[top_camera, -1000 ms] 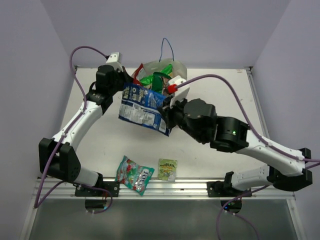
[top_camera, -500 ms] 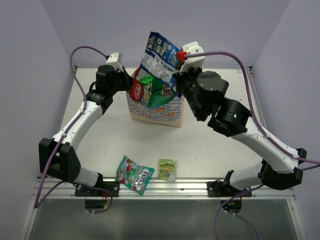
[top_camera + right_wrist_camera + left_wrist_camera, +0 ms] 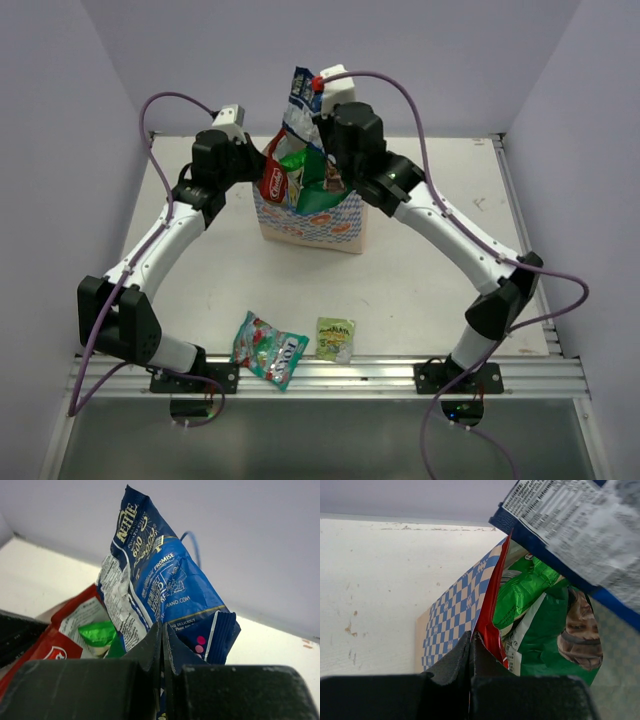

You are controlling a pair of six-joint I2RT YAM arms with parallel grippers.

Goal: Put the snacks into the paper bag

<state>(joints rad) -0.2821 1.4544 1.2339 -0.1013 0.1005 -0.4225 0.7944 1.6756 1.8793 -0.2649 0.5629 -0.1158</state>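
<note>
3 chip packets [image 3: 300,180] sit in the paper bag [image 3: 305,225], with the left hand [image 3: 471,640] closed at its open rim. The right hand [image 3: 161,630], clamped on the dark blue packet [image 3: 300,115], holds it over the mouth. The candy packet [image 3: 268,348] and sachet [image 3: 335,338] wait on the surface [image 3: 420,280].

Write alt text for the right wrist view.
The right gripper pinches the bottom edge of a dark blue packet, holding it upright against a pale lilac wall. Lower left, a red packet and a green packet show beside it; a thin blue string handle loops behind.
</note>
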